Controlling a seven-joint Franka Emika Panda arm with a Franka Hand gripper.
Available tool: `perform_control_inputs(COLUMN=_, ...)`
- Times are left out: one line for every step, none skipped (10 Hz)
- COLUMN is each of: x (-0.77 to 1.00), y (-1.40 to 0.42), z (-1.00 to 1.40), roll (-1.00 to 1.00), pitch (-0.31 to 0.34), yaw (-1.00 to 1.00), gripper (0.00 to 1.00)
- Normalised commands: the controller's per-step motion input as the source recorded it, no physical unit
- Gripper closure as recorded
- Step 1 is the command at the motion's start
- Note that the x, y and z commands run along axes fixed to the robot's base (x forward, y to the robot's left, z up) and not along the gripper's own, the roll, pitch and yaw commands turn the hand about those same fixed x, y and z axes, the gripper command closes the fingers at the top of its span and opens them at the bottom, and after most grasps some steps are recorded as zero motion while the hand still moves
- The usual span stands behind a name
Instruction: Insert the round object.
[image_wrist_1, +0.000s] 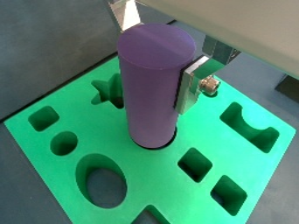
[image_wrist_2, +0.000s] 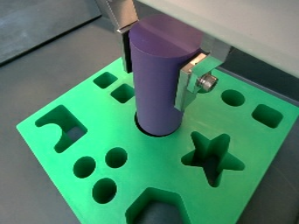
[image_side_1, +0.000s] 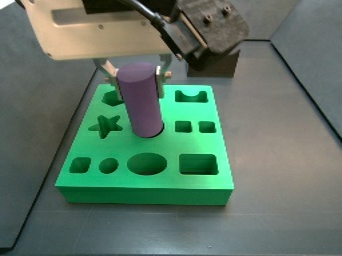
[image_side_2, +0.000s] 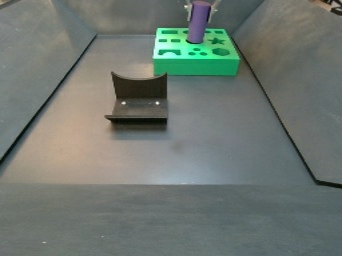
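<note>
The round object, a purple cylinder peg (image_wrist_1: 152, 87), stands upright with its lower end in the round hole of the green block (image_wrist_1: 140, 179). A thin dark ring of the hole shows round its base. It shows in both wrist views (image_wrist_2: 158, 79) and both side views (image_side_1: 139, 100) (image_side_2: 198, 20). My gripper (image_wrist_1: 158, 77) is directly above the block, its silver fingers (image_wrist_2: 187, 83) pressed on either side of the peg's upper half (image_side_1: 138, 75).
The green block (image_side_1: 147, 185) has several other cut-outs: a star (image_side_1: 107, 125), an oval (image_side_1: 147, 162), squares and small rounds. The dark fixture (image_side_2: 138, 98) stands on the grey floor in front of the block (image_side_2: 201, 65). Dark walls enclose the floor.
</note>
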Motion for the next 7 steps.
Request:
perform_control_inputs(x=0.15, y=-0.02, z=-0.81, roll=0.00, pitch=0.123, yaw=0.00, gripper=1.00)
perform_control_inputs(x=0.11, y=-0.01, z=-0.79, roll=0.01, pitch=0.131, yaw=0.00, gripper=1.00)
perform_control_inputs(x=0.03, y=-0.01, z=-0.83, roll=0.03, pitch=0.071, yaw=-0.01, gripper=1.00)
perform_control_inputs(x=0.00, y=-0.09, z=-0.84, roll=0.10, pitch=0.000, yaw=-0.01, gripper=1.00)
perform_control_inputs(x=0.00, y=-0.27, z=-0.66, roll=0.33, pitch=-0.120, yaw=0.00, gripper=1.00)
perform_control_inputs(x=0.00, y=-0.18, z=-0.25, roll=0.00, pitch=-0.163, yaw=0.00, gripper=1.00)
perform_control_inputs(x=0.00, y=-0.11, z=-0.04, roll=0.08, pitch=-0.006, yaw=0.00, gripper=1.00)
